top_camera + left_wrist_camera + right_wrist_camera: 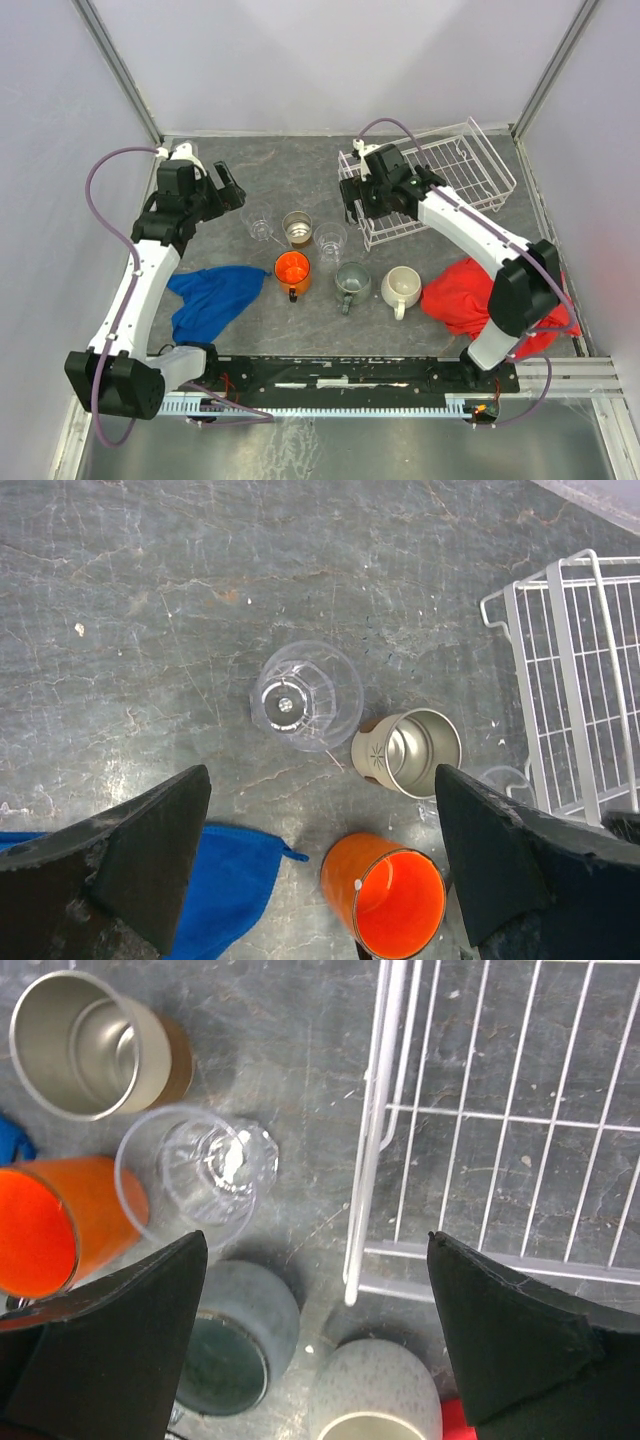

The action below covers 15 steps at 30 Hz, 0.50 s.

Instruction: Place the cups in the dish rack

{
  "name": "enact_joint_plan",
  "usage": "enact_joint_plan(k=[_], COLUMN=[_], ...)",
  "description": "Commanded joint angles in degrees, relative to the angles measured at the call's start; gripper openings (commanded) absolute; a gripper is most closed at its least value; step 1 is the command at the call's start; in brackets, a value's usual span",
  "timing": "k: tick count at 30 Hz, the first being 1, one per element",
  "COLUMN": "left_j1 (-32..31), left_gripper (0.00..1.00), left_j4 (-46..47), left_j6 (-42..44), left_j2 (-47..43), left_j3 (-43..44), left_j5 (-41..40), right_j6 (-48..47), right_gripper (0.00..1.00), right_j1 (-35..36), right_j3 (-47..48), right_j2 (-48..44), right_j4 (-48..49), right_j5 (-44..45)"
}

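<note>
Right wrist: narrow gap between tumbler and dish rack edge

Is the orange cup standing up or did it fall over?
Standing up. The orange mug has its round open mouth facing up; the top camera looks down inside.
</note>
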Motion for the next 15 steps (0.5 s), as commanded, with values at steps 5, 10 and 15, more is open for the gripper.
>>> enact_joint_plan(k=[5,10,15], left_j1=[-0.1,-0.1,-0.2], left_gripper=[0.99,0.99,0.99], left_j4=[-3.0,-4.6,-4.9], left_j6=[0.0,1.0,0.9], left_j2=[-2.7,-3.5,-3.7], left_j3=[2.7,3.8,4.2], left_j5=[1.8,0.6,0.4], right_j6=[3.3,4.4,5.5], right_gripper=[0.75,0.58,0.59], right_j1=[0.2,0.2,0.2], right_j3=[9.8,13.0,16.1], right_j2=[8.9,12.9,16.9], right_j4=[2.7,1.8,-0.8], right_j5=[6.0,6.9,7.4])
